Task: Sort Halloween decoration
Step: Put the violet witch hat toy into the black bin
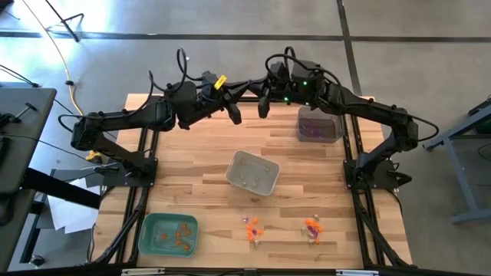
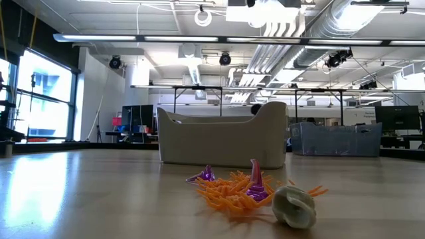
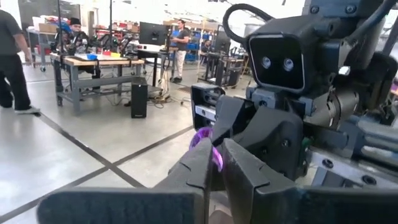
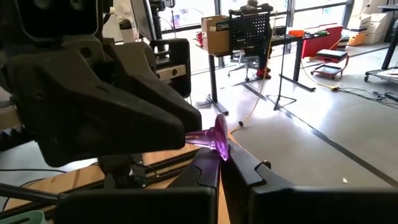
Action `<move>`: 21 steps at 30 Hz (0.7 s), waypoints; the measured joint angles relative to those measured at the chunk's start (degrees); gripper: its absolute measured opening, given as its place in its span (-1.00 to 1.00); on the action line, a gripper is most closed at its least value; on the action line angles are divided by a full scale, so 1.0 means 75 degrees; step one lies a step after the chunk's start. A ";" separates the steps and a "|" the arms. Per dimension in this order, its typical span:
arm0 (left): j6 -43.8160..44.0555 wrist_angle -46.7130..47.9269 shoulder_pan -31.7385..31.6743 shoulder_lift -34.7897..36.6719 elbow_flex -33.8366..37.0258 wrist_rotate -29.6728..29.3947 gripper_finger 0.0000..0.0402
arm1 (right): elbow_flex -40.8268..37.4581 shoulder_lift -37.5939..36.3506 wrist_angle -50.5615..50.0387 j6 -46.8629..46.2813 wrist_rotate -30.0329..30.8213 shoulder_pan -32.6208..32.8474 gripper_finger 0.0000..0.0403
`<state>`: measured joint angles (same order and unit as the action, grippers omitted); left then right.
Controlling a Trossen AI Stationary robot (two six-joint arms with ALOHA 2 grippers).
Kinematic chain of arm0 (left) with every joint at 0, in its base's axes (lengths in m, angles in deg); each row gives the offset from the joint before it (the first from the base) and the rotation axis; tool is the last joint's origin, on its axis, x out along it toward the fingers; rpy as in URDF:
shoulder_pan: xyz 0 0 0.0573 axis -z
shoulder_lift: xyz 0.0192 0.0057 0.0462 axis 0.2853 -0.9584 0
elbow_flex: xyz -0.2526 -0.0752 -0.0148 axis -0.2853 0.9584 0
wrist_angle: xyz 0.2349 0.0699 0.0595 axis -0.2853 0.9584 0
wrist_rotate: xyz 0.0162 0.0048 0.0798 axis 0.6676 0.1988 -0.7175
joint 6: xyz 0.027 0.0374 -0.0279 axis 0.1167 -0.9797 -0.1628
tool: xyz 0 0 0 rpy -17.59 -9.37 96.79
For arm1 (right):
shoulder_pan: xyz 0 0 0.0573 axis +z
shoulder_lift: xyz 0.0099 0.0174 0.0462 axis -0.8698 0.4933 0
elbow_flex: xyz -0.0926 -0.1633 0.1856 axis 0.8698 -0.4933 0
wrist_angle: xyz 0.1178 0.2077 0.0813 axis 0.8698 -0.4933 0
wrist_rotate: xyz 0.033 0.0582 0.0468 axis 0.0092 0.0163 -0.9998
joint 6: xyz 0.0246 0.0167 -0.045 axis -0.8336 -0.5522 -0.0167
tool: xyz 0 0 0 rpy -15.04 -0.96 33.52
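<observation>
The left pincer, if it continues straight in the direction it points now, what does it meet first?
Most likely the right pincer directly opposite: both pinch the same purple trinket above the table's far edge. Depth looks close, though uncertain.

Two black jointed arms (image 1: pixel 130 123), looping black cables, perhaps a yellow tag (image 1: pixel 221 80)

A: How much of the purple trinket (image 4: pixel 217 138) shows?

B: Only its flared rim and a bit of stem above the right fingers (image 4: pixel 205 177); the rest sits hidden between them and the left fingers (image 3: pixel 199 171).

A: And from overhead?

B: Too small to make out there. The bits in the grey tray (image 1: pixel 253 173) and green tray (image 1: pixel 169 234) are mere specks.
</observation>
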<state>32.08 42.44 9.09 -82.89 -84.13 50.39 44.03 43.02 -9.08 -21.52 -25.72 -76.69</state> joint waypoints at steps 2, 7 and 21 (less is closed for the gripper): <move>-0.0087 0.0005 0.0000 0.0000 0.0003 -0.0003 -0.85 | 0.0003 0.0000 0.0003 0.0000 -0.0003 0.0000 -1.00; -0.0225 -0.0018 0.0012 0.0000 0.0003 -0.0021 -0.79 | 0.0003 -0.0003 -0.0011 -0.0023 -0.0032 0.0006 -1.00; -0.0837 -0.0060 0.0403 0.0003 0.0003 -0.0019 -0.59 | 0.0003 -0.0005 -0.0464 -0.0140 0.0217 -0.0599 -1.00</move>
<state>25.80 41.99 12.11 -82.87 -84.11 50.25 44.05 42.99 -12.56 -22.57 -24.10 -81.18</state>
